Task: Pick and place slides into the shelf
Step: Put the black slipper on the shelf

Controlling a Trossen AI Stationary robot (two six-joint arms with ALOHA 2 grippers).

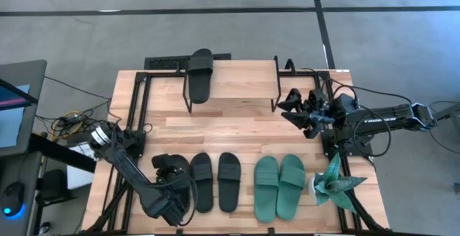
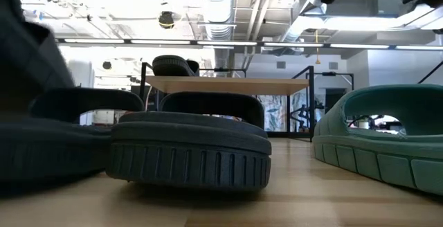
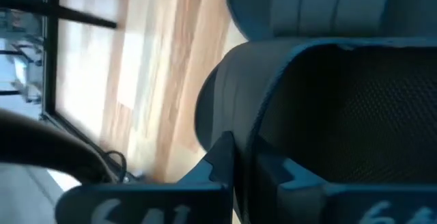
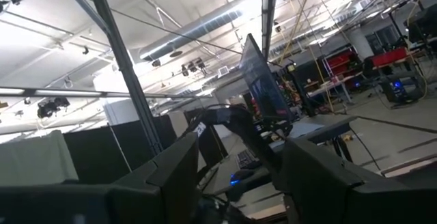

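The shelf (image 1: 233,85) stands at the table's far middle with one black slide (image 1: 200,74) on its plank. Two black slides (image 1: 201,182) (image 1: 228,180) and two teal slides (image 1: 266,188) (image 1: 290,185) lie side by side at the near edge. My left gripper (image 1: 169,170) is at the near left on another black slide (image 3: 355,108), which fills its wrist view. This slide also shows in the low view (image 2: 69,137). My right gripper (image 1: 295,110) is open and empty, up beside the shelf's right end. My left gripper is on the black slide at its curved side wall (image 3: 222,101). One finger (image 3: 220,159) stands against the outside of that wall; the other finger shows on its inner side. In the low view the slide is a dark blur at the upper left, raised off the table.
A spiky teal paper plant (image 1: 334,182) stands at the near right corner, next to the teal slides. The shelf's black metal legs (image 1: 277,85) rise at both its ends. Bare wood (image 1: 230,132) lies between the shelf and the row of slides.
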